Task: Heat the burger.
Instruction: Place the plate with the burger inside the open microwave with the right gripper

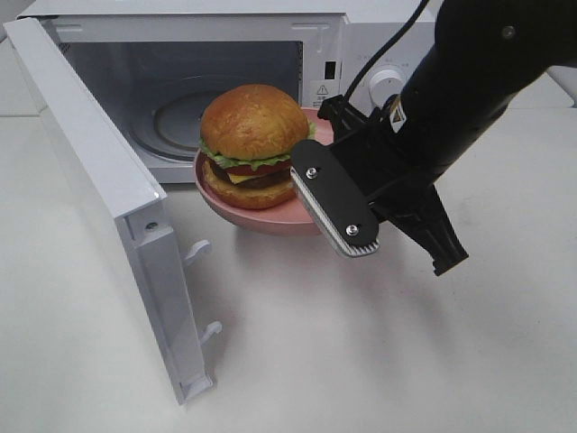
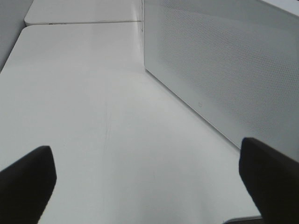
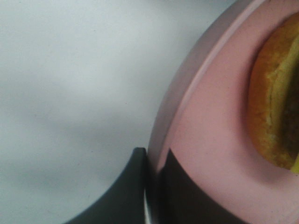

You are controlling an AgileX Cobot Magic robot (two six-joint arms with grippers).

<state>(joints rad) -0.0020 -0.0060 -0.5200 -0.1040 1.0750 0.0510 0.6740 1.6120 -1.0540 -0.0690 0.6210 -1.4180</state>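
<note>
Between the right gripper's [image 3: 153,156] jaws, pressed tight, sits the rim of one pink plate [image 1: 270,219]. It carries one burger [image 1: 254,144], upright, just before the mouth of one microwave [image 1: 361,32]. Its door [image 1: 90,171] stands wide open on the left, and the cavity holds one glass turntable [image 1: 176,117]. Open tabletop [image 1: 361,361] spreads in front. The left gripper's [image 2: 147,186] jaws stand spread, beside a dotted white panel [image 2: 224,70].
</note>
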